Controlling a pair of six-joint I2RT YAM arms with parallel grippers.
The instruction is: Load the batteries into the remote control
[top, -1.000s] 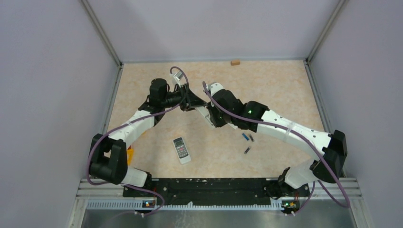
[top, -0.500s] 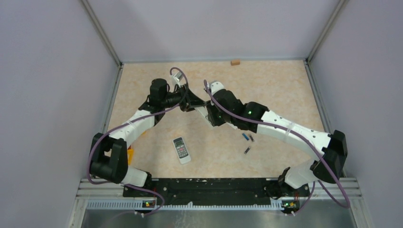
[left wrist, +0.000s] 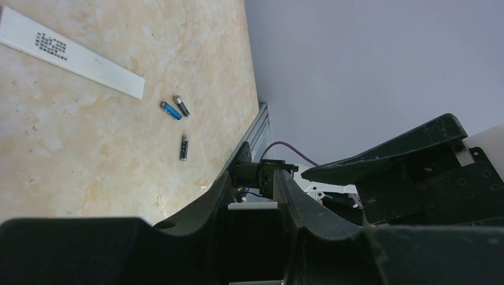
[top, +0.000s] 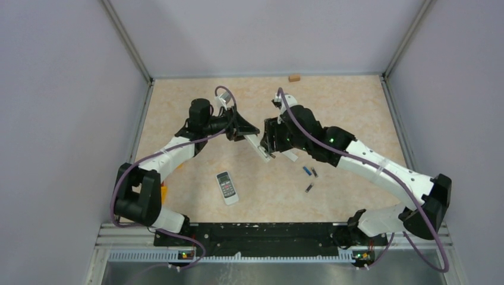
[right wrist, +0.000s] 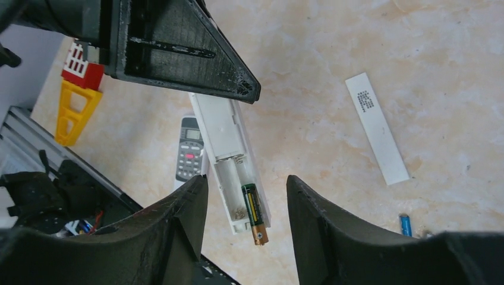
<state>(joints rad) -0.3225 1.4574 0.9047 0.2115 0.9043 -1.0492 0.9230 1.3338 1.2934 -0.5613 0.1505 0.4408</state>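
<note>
Marbled beige tabletop point(top: 345, 107), grey walls around. Above it the left hand point(top: 246, 129) is clamped on the white remote point(right wrist: 229, 136), whose bared compartment faces up, likely so that cells can drop in. One battery point(right wrist: 254, 211) lies in the remote's slot with its tip overhanging the remote's end, seemingly not fully seated. Over the remote the right hand point(right wrist: 246, 178) stands open and empty. Three more batteries point(left wrist: 172, 110) and the cover point(right wrist: 377, 127) lie beside the remote.
</note>
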